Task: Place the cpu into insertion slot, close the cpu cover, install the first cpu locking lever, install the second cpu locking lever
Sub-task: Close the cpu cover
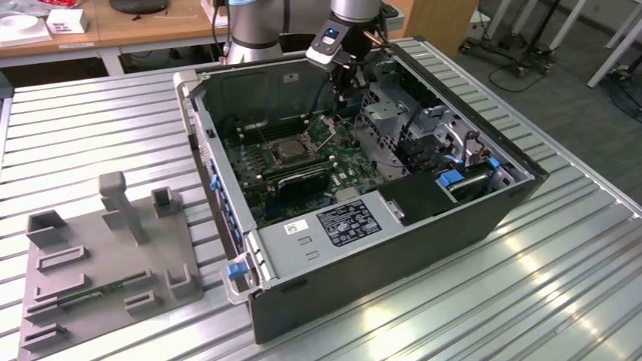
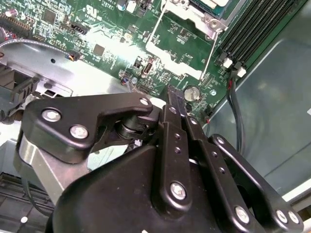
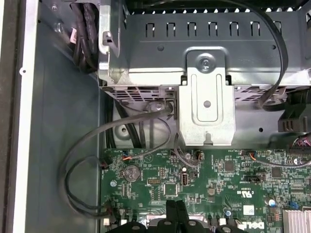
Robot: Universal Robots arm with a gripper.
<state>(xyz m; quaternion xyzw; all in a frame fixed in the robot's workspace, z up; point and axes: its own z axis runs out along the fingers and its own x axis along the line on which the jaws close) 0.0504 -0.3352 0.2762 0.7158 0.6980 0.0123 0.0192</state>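
Gripper (image 1: 348,90): inside the open computer case (image 1: 401,248), above the motherboard (image 1: 301,180). In both wrist views its fingers are pressed together, with nothing between them.

The cpu (image 1: 284,153): a small flat square with a dull pale top. In the exterior view it lies in the socket, at about 7 o'clock from the gripper and apart from it. Being square, it has no long axis. Its edges run parallel with the board's edges, and its broad face is turned to the open side of the case.

The cpu cover (image 2: 167,54): a thin metal frame, with green board showing through its open centre. It is swung up off the socket, between cpu and gripper. A wire lever (image 2: 210,51) stands beside it, unlatched.
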